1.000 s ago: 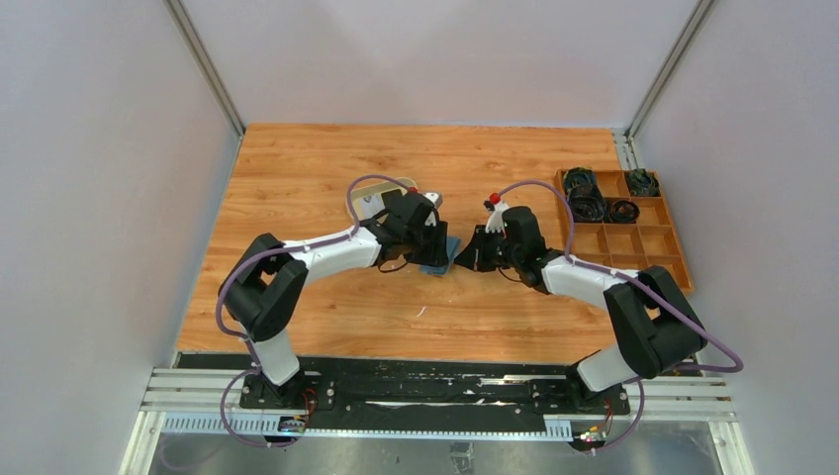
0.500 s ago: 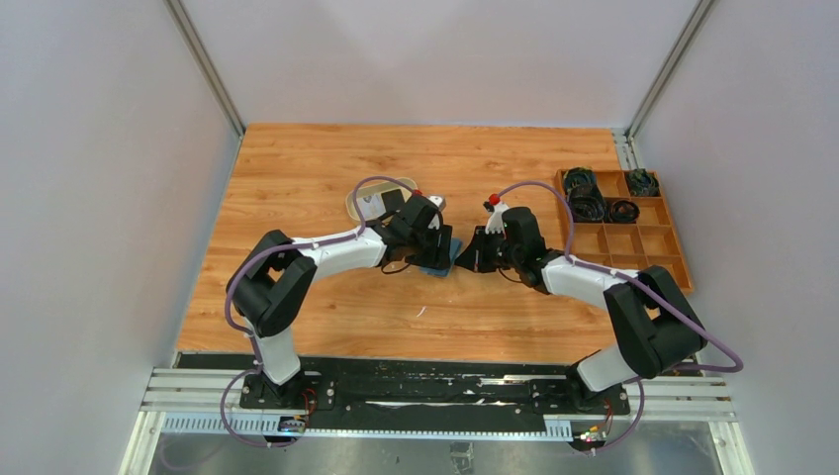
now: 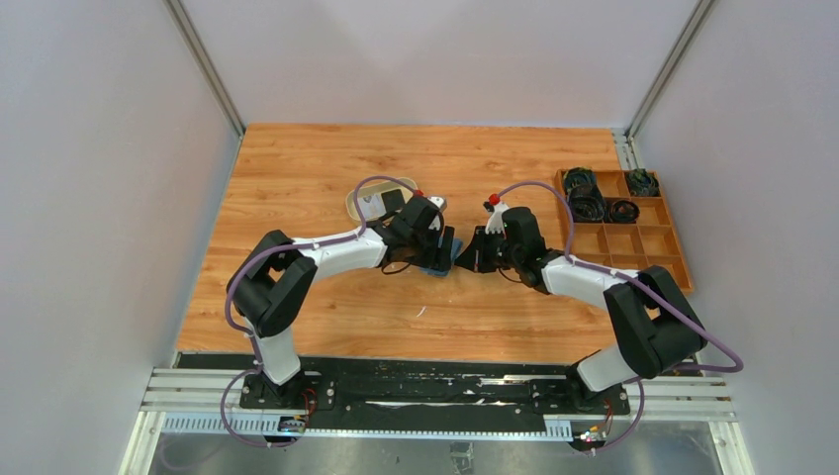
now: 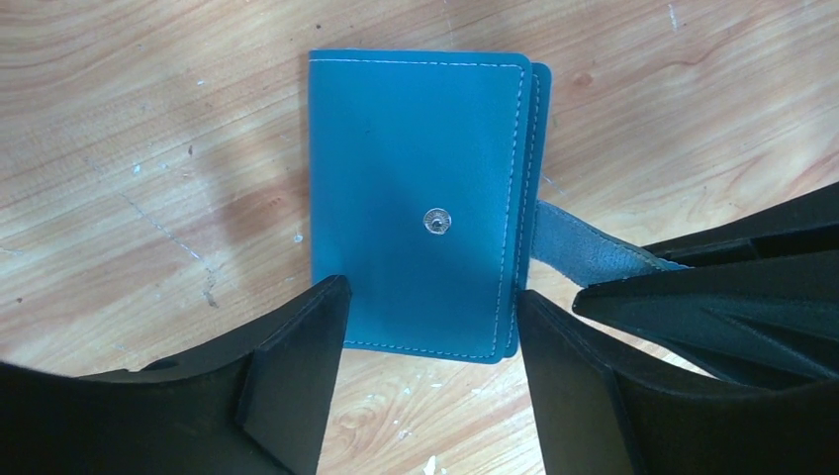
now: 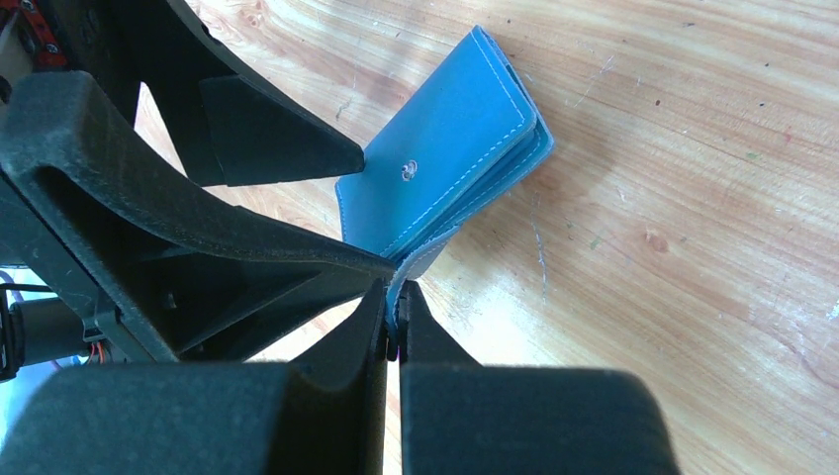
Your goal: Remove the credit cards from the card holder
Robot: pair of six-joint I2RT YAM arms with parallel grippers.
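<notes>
The teal-blue card holder (image 4: 416, 198) lies folded shut on the wooden table, its snap stud facing up. It also shows in the top view (image 3: 438, 261) and the right wrist view (image 5: 445, 168). My left gripper (image 4: 430, 307) is open, with one finger at each side of the holder's near end. My right gripper (image 5: 394, 297) is shut on the holder's snap tab (image 5: 423, 255), which sticks out to the right in the left wrist view (image 4: 584, 252). The holder's tab edge looks slightly raised. No credit cards show at the holder.
A beige oval tray (image 3: 364, 194) sits just behind the left gripper, with a dark flat thing and a pale one in it. A wooden compartment box (image 3: 653, 259) holding coiled cables stands at the right edge. Grey walls enclose the table.
The left gripper has moved down a little, over the card holder, which uncovers more of the tray. The right gripper has kept its hold on the tab.
</notes>
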